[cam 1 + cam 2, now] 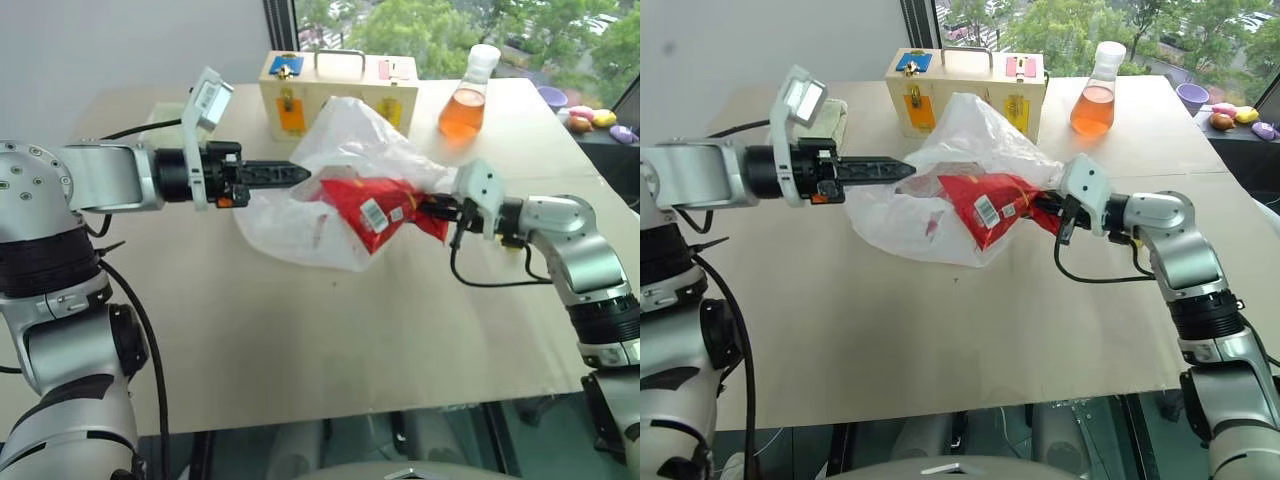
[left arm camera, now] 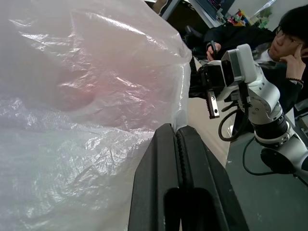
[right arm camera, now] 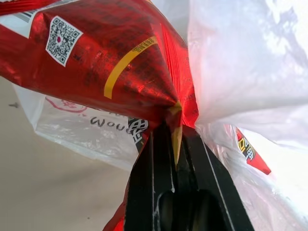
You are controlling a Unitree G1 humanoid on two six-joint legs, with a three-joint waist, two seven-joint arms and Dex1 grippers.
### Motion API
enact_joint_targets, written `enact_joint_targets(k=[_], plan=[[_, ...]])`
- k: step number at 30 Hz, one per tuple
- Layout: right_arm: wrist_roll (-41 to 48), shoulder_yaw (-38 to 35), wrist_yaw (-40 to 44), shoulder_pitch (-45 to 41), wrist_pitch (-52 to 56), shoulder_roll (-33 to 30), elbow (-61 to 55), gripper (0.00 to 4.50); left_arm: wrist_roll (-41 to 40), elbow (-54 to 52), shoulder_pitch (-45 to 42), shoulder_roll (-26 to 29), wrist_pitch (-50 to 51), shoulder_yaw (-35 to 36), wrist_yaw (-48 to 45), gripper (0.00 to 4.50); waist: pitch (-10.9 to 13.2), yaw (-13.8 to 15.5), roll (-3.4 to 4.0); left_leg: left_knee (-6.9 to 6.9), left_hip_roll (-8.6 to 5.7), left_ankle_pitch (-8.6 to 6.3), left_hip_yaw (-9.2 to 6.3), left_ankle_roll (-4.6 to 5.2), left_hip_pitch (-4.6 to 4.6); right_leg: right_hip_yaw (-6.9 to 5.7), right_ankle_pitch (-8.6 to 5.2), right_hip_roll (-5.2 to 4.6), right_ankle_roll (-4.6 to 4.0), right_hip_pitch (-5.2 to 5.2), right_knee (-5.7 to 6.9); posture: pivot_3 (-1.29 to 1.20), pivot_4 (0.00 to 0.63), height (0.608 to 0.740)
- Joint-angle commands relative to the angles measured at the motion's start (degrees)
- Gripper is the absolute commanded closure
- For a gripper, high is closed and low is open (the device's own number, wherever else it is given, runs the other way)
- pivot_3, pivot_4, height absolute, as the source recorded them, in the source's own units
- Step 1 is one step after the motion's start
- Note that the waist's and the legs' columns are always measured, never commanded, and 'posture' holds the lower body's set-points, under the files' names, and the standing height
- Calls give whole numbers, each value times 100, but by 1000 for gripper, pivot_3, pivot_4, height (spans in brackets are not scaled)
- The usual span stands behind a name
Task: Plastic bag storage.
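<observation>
head view, bag [image 1: 330, 190]: white crinkly plastic bag held up over the middle of the desk [image 1: 300, 330], stretched between the two tools, its lower fold near or on the desk top
head view, left tool [image 1: 300, 174]: comes in from the left, about level, fingers together and clamped on the bag's left edge
head view, right tool [image 1: 437, 207]: comes in from the right, fingers together, pinching the corner of a red packet [image 1: 375, 210] at the bag's right side
head view, packet: red with a white barcode patch, lying across the bag's front, tilted down to the left
head view, behind: wooden box [image 1: 338, 92] with a handle and coloured panels stands just behind the bag; a flask [image 1: 466, 95] of orange liquid to its right; small coloured items [image 1: 590, 118] at the far right edge; a pale folded cloth [image 1: 830, 118] behind the left arm
left wrist view, left tool [image 2: 177, 132]: black fingers pressed together with a thin edge of bag between them
left wrist view, bag: translucent sheet with a reddish shade showing through
left wrist view, beyond: right tool and its arm, and a seated person [image 2: 284, 36] farther back
right wrist view, right tool [image 3: 175, 139]: fingers closed on the gathered corner of the packet
right wrist view, packet: red foil with a qr patch and yellow stripe; white bag film beside and under it, printed lettering showing through
</observation>
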Motion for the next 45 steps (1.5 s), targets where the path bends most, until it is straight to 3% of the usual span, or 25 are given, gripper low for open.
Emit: enact_joint_targets(k=[1,10,15,20,23,25,27,30,35,40,42,45], plan=[[-353,240,-310,-167,-182,271,-218,4486,-12,-405,-29,-241,-270,70,17,4500,0,1,0,0,0,0,0,0,-1,0,0,0,0,0,0,0,150,740],[-706,981,-455,-430,-130,1104,-899,4486,-486,-1043,484,-1073,-597,402,941,4500,1,2,1,-1,0,11,10,-19,-10,11,1,-5,0,-18,9,0,150,740],[-1641,1204,-1458,-1023,-741,1597,406,4486,-996,-1411,910,-1369,-907,406,1672,4500,0,12,0,1,-1,10,8,-18,-3,11,1,-6,0,-17,18,0,150,740],[-1991,1443,-1680,-1431,-1264,2086,1827,4486,-969,-1757,1188,-1826,-1581,271,2267,4500,0,6,0,-2,-2,15,11,-27,-3,14,1,-6,-2,-18,17,0,150,740],[-2038,1223,-2022,-1543,-1376,2230,2166,3685,-992,-1877,1375,-2062,-1929,212,2613,4500,0,13,0,-2,-3,15,12,-27,-7,16,2,-7,-2,-19,12,0,150,740],[-2159,1130,-2213,-1517,-1288,2142,2059,2750,-1094,-1909,1517,-2214,-2117,184,2812,4500,0,26,0,-3,-3,15,11,-28,-9,15,2,-8,-2,-19,9,0,150,740],[-2163,998,-2285,-1379,-1108,2040,1744,1521,-1041,-1913,1672,-2255,-2235,130,2836,4500,0,29,-1,-3,-3,15,11,-28,-11,14,2,-10,-2,-18,6,0,150,740],[-1596,752,-1803,-801,-520,1904,607,87,-779,-1812,1771,-2341,-2506,15,2925,4500,-1,34,0,-6,-4,14,10,-27,-11,12,2,-8,-2,-18,4,0,150,740],[-248,372,-831,262,599,1330,-1867,34,-148,-1496,1731,-2363,-2930,-147,2817,4500,-1,62,0,-7,-4,6,7,-11,-12,8,2,-7,-1,-15,-1,0,150,740],[1052,-714,-881,1236,2014,628,-3916,34,522,-1135,1549,-2407,-3334,-343,2501,4500,-1,69,-1,-6,-3,1,-2,-2,-3,1,1,-2,-2,-3,0,0,150,740],[993,-1164,-1018,1681,2473,70,-4320,34,738,-1096,1483,-2418,-3410,-466,2312,4500,-2,120,-2,-5,-4,1,-8,-1,-2,-6,1,-3,-1,6,-8,0,150,740],[135,-1440,-1257,2304,2657,-977,-4150,34,1052,-1056,1417,-2384,-3491,-598,2101,4500,-2,161,-1,-5,-3,0,-7,0,0,-10,0,-1,0,20,-34,0,150,740]])
